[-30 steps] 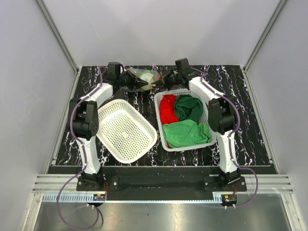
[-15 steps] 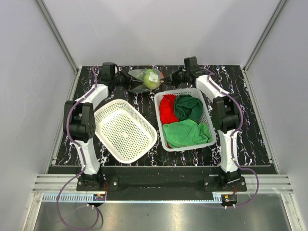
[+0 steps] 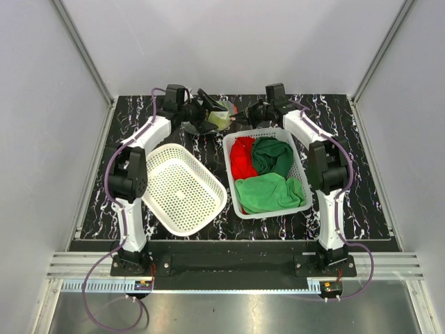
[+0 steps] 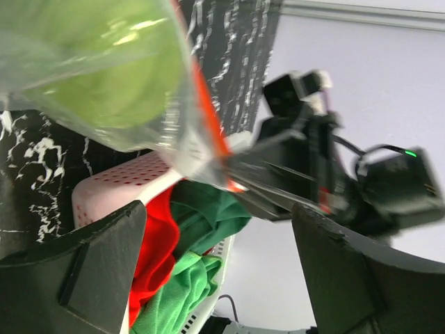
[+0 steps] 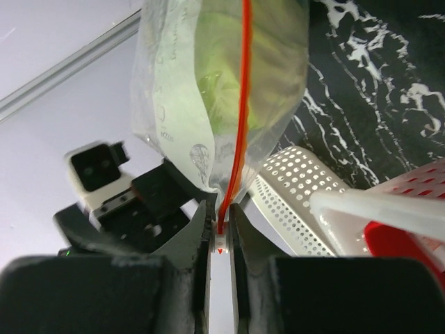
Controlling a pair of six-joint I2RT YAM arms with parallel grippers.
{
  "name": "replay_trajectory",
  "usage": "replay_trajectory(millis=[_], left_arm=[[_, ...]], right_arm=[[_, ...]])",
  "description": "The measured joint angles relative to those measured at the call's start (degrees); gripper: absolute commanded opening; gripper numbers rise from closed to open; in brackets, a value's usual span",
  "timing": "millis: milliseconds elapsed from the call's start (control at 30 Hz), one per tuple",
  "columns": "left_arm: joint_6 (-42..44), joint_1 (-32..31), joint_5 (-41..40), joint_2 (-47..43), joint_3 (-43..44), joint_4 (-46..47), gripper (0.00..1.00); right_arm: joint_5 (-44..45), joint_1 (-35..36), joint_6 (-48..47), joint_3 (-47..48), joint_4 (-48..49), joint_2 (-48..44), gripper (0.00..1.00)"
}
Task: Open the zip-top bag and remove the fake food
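The zip-top bag (image 3: 221, 113) hangs just above the back of the table, clear with a red zip strip (image 5: 243, 90). Pale green fake food (image 5: 226, 76) shows through the plastic, and again close up in the left wrist view as the fake food (image 4: 90, 69). My right gripper (image 5: 220, 206) is shut on the small white slider (image 5: 220, 240) at the strip's end, so the bag (image 5: 208, 97) dangles from it. The left gripper (image 4: 219, 209) stands wide open right beside the bag (image 4: 139, 104), with nothing between its fingers. From above, the left gripper (image 3: 206, 110) sits at the bag's left and the right gripper (image 3: 243, 114) at its right.
An empty white perforated basket (image 3: 182, 188) lies front left. A second white basket (image 3: 300, 167) front right holds a red cloth (image 3: 243, 157) and green cloths (image 3: 270, 191). White walls close in the back and both sides.
The left gripper has let go of the bag and opened wide, shifting right up against it. The bag, stretched between both grippers before, now hangs bunched from the right gripper alone.
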Motion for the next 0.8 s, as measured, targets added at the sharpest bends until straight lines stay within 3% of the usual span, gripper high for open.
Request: replay_trajectory(millis=[200, 467, 667, 800], left_arm=[[-0.68, -0.37, -1.66, 1.92, 0.0, -1.51, 0.84], [-4.2, -0.37, -3.34, 4.04, 0.13, -0.76, 0.6], [-5.66, -0.39, -4.52, 5.4, 1.88, -2.36, 0.56], [-6.16, -0.46, -5.16, 6.16, 4.83, -4.5, 0.48]], right_arm=[[-0.35, 0.22, 0.35, -1.03, 1.33, -1.68, 0.04], [-0.33, 0.98, 1.25, -2.89, 2.05, -2.64, 0.04], [-0.31, 1.25, 1.16, -3.13, 2.43, -2.78, 0.04], [-0.17, 1.51, 0.5, -3.65, 2.69, -2.91, 0.04]])
